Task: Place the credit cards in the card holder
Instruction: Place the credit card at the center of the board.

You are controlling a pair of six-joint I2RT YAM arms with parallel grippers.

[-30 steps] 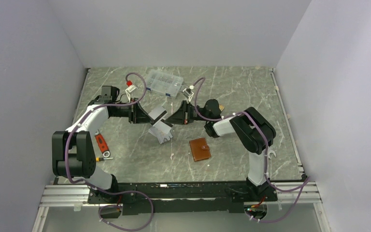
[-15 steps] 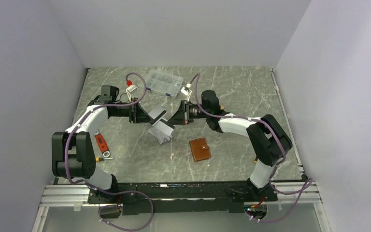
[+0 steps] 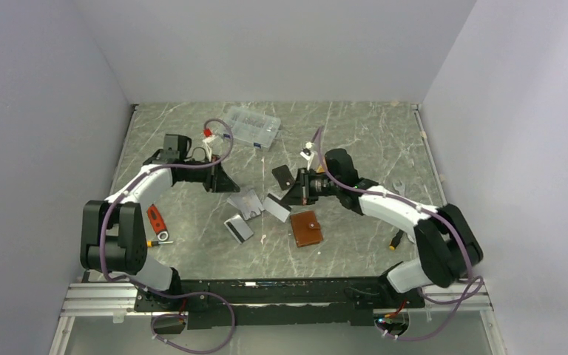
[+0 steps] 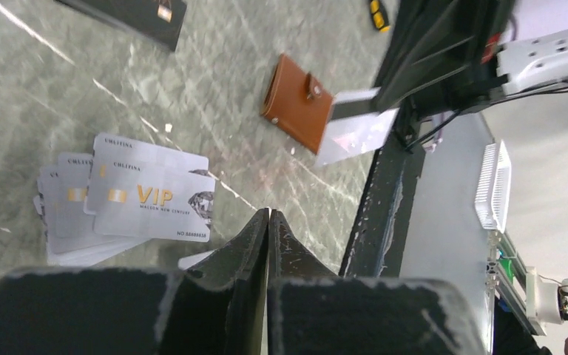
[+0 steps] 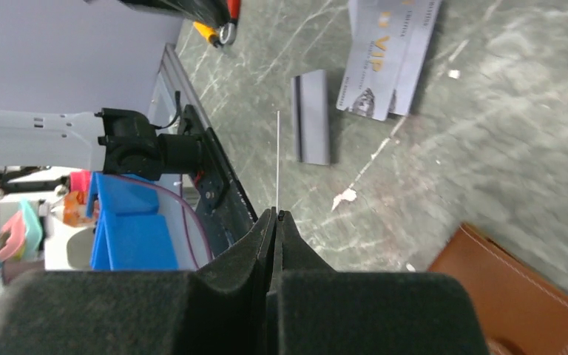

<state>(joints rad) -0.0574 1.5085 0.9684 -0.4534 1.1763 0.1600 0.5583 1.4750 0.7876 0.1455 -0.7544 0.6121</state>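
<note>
While the right gripper (image 5: 275, 214) pinches a card (image 3: 277, 208) — the card holder (image 3: 307, 228) lies closed.

A small pile of silver cards (image 3: 248, 201) lies flat on the table, spread out a little. The top one has gold VIP letters. Near the pile, a lone card (image 3: 238, 228) lies flat by itself, face down, showing its dark stripe. I pinch the held card (image 3: 276, 208) by its edge in my right gripper (image 5: 276, 213), tilted up off the table. The brown card holder (image 3: 306, 228) lies flat and snapped shut, just beside it.
</note>
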